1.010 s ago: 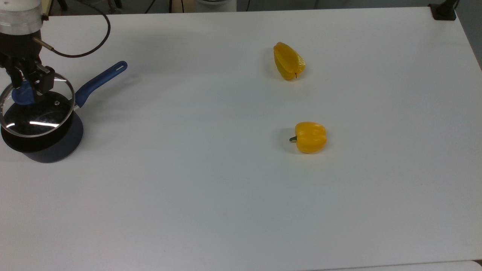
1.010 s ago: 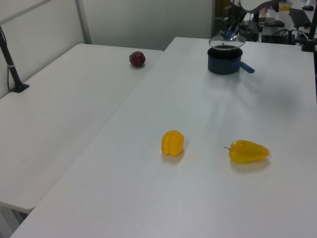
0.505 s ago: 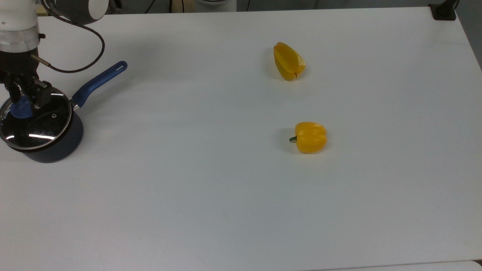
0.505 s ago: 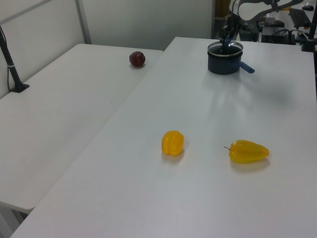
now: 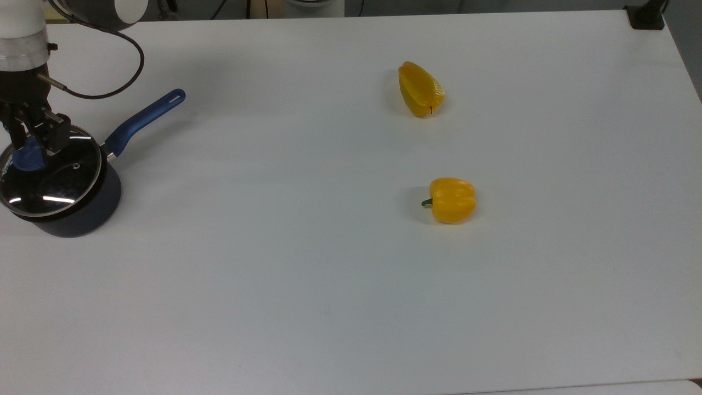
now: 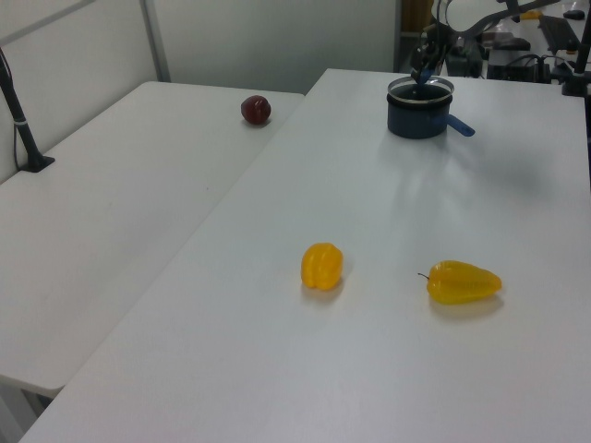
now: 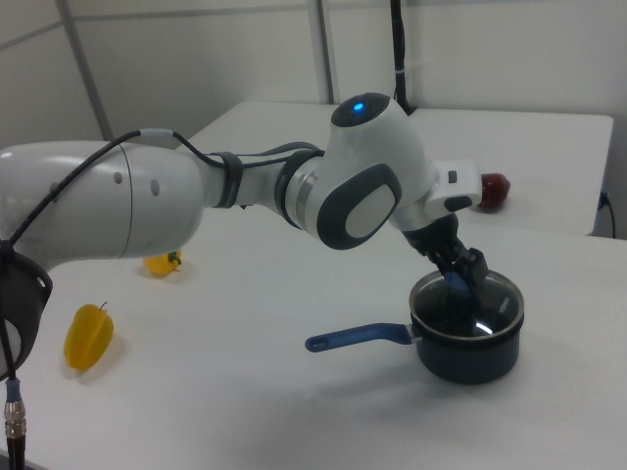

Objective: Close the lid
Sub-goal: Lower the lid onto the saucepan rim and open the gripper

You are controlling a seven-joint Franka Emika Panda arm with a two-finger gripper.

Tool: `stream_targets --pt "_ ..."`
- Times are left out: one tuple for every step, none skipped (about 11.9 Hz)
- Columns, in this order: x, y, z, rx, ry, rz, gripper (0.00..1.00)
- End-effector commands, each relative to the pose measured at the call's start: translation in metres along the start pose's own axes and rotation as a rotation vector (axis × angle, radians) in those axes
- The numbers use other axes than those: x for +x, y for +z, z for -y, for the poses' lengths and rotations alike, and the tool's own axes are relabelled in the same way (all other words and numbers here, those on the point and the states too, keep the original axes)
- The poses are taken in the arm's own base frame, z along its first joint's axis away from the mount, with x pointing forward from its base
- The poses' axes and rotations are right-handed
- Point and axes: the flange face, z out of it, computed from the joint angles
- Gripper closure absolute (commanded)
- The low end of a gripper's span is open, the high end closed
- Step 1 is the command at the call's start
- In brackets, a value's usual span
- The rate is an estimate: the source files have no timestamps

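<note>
End effector (image 5: 30,144) grips knob; lid (image 5: 52,178) flat on pan (image 5: 82,211), knob up.

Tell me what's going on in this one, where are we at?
The Panda arm's gripper is at the blue knob of the glass lid, which sits level on the dark blue saucepan, apparently closed. Two yellow peppers lie apart on the white table, untouched. A dark red fruit sits on the neighbouring table.
</note>
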Motion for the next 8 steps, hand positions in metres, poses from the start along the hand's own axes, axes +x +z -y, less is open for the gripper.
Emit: stream_targets --pt "-0.0029 -0.0022 0.0026 0.011 -0.03 -0.006 0.6" --pt "-0.0026 -0.0024 0.0026 0.01 -0.031 -0.009 0.6" --pt "-0.002 -0.0029 0.0015 0.009 -0.029 -0.015 0.6" --pt "-0.0039 0.0004 0.0018 0.009 -0.03 -0.019 0.6" --pt "-0.0048 0.0014 0.002 0.009 -0.03 -0.03 0.6" --pt "-0.0043 0.0021 0.001 0.008 -0.028 -0.044 0.6" --pt "-0.0049 0.0027 0.0001 0.007 -0.028 -0.042 0.59" --pt "-0.0064 0.0044 -0.0008 0.007 -0.026 -0.039 0.59"
